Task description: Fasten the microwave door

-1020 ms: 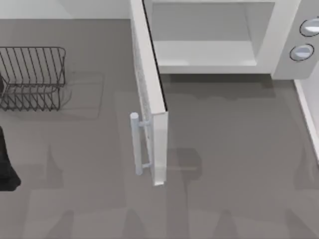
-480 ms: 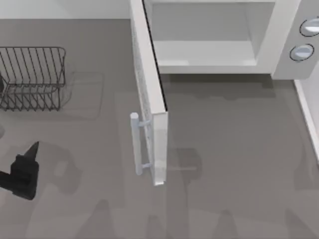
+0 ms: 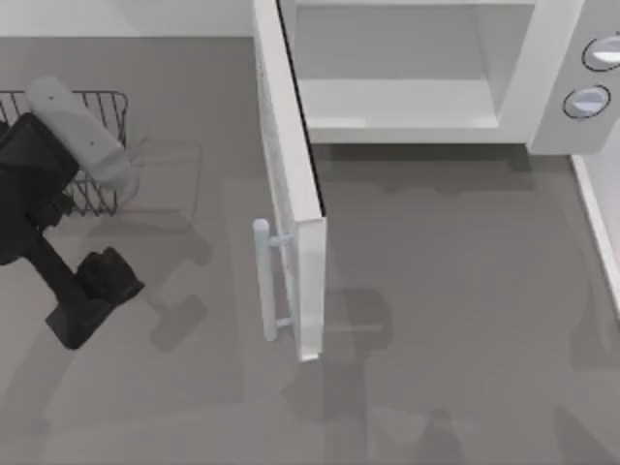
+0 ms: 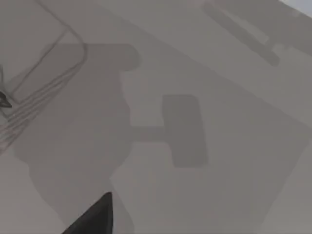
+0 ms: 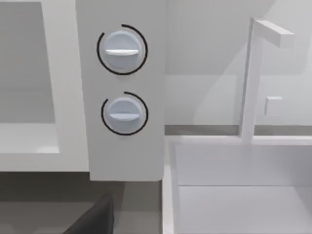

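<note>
At table left: left end effector; microwave door open; no legible writing.

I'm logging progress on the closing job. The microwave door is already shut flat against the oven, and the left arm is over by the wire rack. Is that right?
Not quite. The top view shows the microwave door standing wide open, swung out from the empty cavity. The left gripper is indeed by the wire rack.
</note>
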